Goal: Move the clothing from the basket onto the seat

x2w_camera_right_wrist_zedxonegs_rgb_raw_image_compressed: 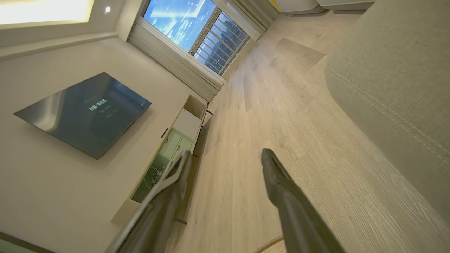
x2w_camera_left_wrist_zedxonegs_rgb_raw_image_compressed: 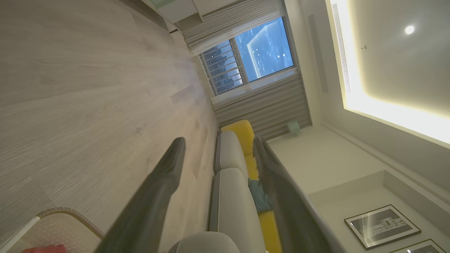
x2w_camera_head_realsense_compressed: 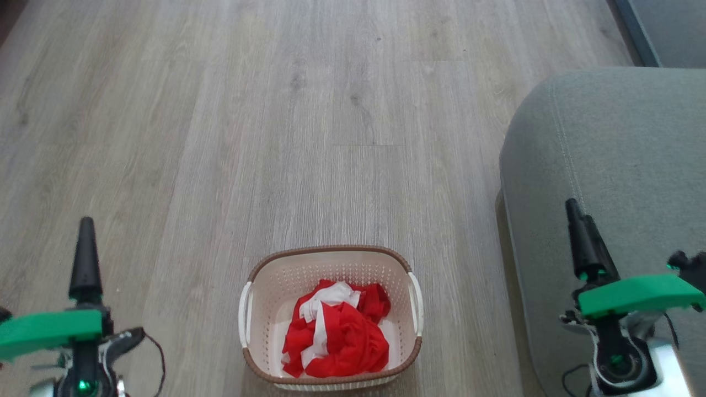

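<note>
the clothing [x2w_camera_head_realsense_compressed: 336, 331], a crumpled heap of red and white fabric, is lying inside the basket [x2w_camera_head_realsense_compressed: 287, 275], which is sitting on the pale wood-look floor [x2w_camera_head_realsense_compressed: 276, 138] at the bottom middle of the head view. nothing is touching the heap. the seat [x2w_camera_head_realsense_compressed: 623, 165], grey with a stitched seam, is standing to the robot's right of the basket, near it but apart, with a strip of floor showing between them. the left gripper [x2w_camera_left_wrist_zedxonegs_rgb_raw_image_compressed: 219, 140] is hovering at the lower left of the head view, well apart from the basket, its two dark fingers [x2w_camera_left_wrist_zedxonegs_rgb_raw_image_compressed: 158, 182] standing spread wide with nothing between them; a corner of the basket and a bit of red are showing at the bottom left of its wrist view. the right gripper [x2w_camera_right_wrist_zedxonegs_rgb_raw_image_compressed: 226, 151] is hanging at the lower right of the head view, in front of the seat, its fingers likewise spread and holding nothing, with the seat's rounded side showing at the right of its wrist view.
</note>
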